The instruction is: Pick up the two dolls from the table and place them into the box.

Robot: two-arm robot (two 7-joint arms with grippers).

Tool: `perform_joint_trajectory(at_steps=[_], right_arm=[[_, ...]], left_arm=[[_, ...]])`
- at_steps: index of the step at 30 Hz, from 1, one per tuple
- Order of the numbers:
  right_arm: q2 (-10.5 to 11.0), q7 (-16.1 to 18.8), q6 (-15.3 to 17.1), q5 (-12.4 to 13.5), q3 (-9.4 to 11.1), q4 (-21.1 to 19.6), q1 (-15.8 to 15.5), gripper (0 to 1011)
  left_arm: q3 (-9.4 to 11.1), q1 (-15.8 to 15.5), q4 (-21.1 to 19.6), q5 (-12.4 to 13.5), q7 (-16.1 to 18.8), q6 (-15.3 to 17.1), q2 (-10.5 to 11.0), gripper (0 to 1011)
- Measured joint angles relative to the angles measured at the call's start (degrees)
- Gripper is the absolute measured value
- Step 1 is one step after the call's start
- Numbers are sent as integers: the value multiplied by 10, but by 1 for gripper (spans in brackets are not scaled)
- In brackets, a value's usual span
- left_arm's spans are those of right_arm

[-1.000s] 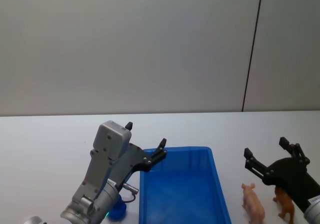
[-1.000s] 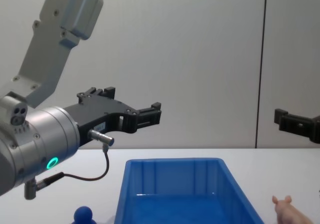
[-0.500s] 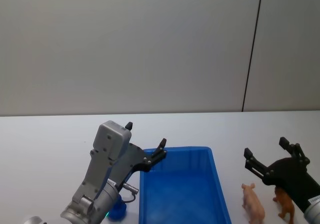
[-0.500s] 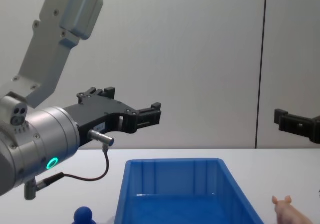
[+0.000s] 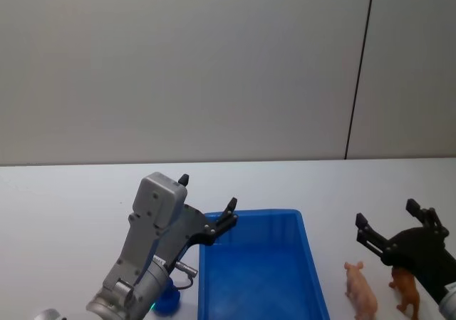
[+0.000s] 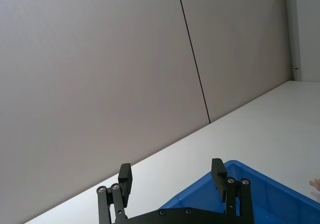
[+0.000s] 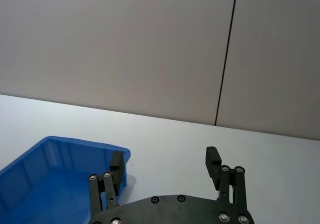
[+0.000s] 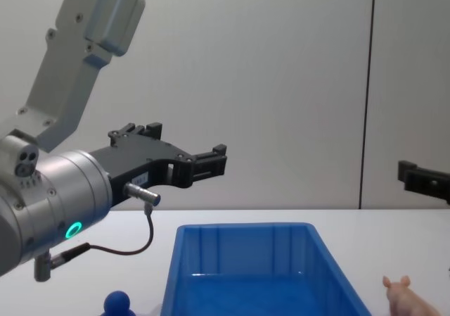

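Toward the lower right of the head view, the pink doll [image 5: 360,291] is standing upright on the white tabletop [image 5: 71,206], near the right wall of the box [image 5: 251,212] without touching it. The brown doll [image 5: 407,291] is standing just to the pink one's right, apart from it and partly covered by the right claw [image 5: 387,214]. That claw is hovering above the two dolls with its fingers spread wide and nothing between them. In the right wrist view the same claw [image 7: 165,159] is showing a wide gap, with one corner of the box behind one finger. At the right edge of the chest view the right claw [image 8: 422,179] is hanging well above the tabletop, while the pink doll [image 8: 404,295] is peeking in at the lower right corner beside the box [image 8: 242,226]. Left of centre, the left claw [image 5: 208,193] is hovering over the box's upper left corner, also spread open and gripping nothing. The chest view is showing it [image 8: 186,143] raised well above the rim. A small blue knob [image 5: 167,301] is sitting on the tabletop just beside the box's left wall, at the lower left of the frame, under the left arm.
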Motion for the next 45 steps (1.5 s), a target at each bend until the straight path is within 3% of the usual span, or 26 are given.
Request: perform_joint_trajectory(at_steps=[24,45], right_arm=[[5,-57,102,-4,13,11,-11,1001],[-3,-69,141,-8,13,37,-24,999]], left_arm=[[0,0,0,0,0,0,0,1001],[0,0,0,0,0,0,0,1001]])
